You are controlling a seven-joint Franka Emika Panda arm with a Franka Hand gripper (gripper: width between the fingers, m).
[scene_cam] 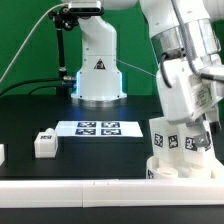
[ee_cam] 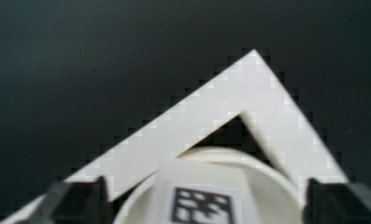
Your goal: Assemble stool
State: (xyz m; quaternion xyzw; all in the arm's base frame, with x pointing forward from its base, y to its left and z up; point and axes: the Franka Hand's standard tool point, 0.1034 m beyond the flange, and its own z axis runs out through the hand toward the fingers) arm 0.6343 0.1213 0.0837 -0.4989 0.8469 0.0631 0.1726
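While my gripper (ee_cam: 203, 203) hangs over the stool (scene_cam: 178, 158), its two dark fingers (ee_cam: 84, 200) stand spread, one on each side of a white leg (ee_cam: 208, 190) with a blocky top and one black-and-white square tag. A gap shows beside each finger, so I am pinching nothing.

All the stool's parts are smooth, matte white plastic. In the exterior view the seat (scene_cam: 178, 172) is one thick round disc lying flat on the dull black table (scene_cam: 40, 110), at about 4 o'clock from my base (scene_cam: 98, 75) and just beside the front bar (scene_cam: 90, 186). Blocky legs (scene_cam: 160, 138) stand upright on it. I count two for sure, one near the disc's 10 o'clock and one under my gripper. Whether more hide behind my arm I cannot tell. I count several square tags on this cluster.

One loose leg (scene_cam: 44, 142), a small squat block with a tag on top, sits well apart from the seat, at 8 o'clock from the base and 9 o'clock from the marker board (scene_cam: 97, 128). Another white piece is cut off at the picture's 9 o'clock edge, and I cannot tell what it is.

The marker board is one thin flat white strip with two rows of tags. The bar is long, straight and white. In the wrist view, two white bars meet in a sharp point on the table beyond the leg.
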